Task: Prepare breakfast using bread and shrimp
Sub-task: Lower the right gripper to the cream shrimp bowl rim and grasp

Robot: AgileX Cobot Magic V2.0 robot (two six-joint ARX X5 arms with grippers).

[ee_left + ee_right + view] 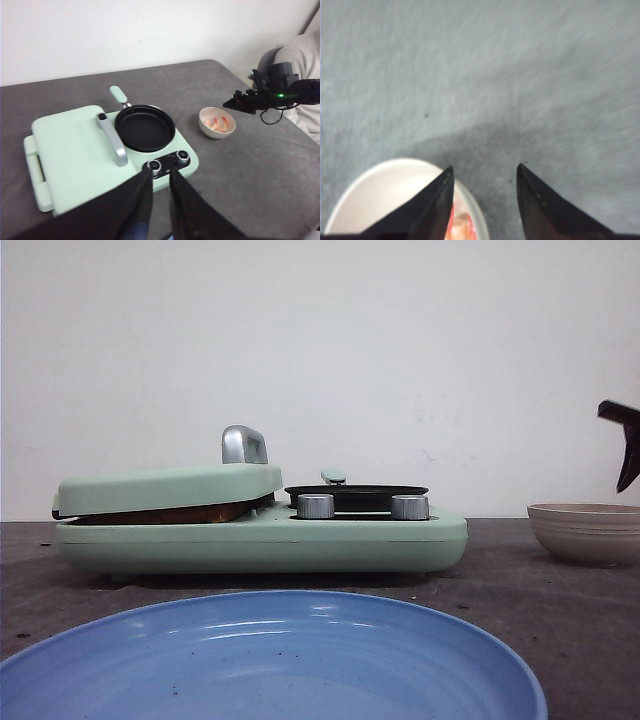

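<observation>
A brown edge of bread (pixel 170 513) shows in the slit under the shut lid (pixel 75 150) of the mint-green breakfast maker (pixel 300 540). Orange-pink shrimp (pixel 218 123) lie in a beige bowl (pixel 216 131) to the right of the maker; they also show in the right wrist view (pixel 462 223). My right gripper (pixel 484 170) hangs open just above the bowl's rim (pixel 480 215), one finger over the bowl, nothing held. It shows at the right edge of the front view (pixel 630 450). My left gripper (pixel 160 172) is narrowly open and empty, hovering in front of the maker's knobs (pixel 155 165).
An empty black pan (pixel 145 129) sits in the maker's right half, with two silver knobs (pixel 362 506) in front. A large blue plate (pixel 270 660) lies near the table's front edge. A person in a pale top (pixel 305 85) sits beyond the table's right side.
</observation>
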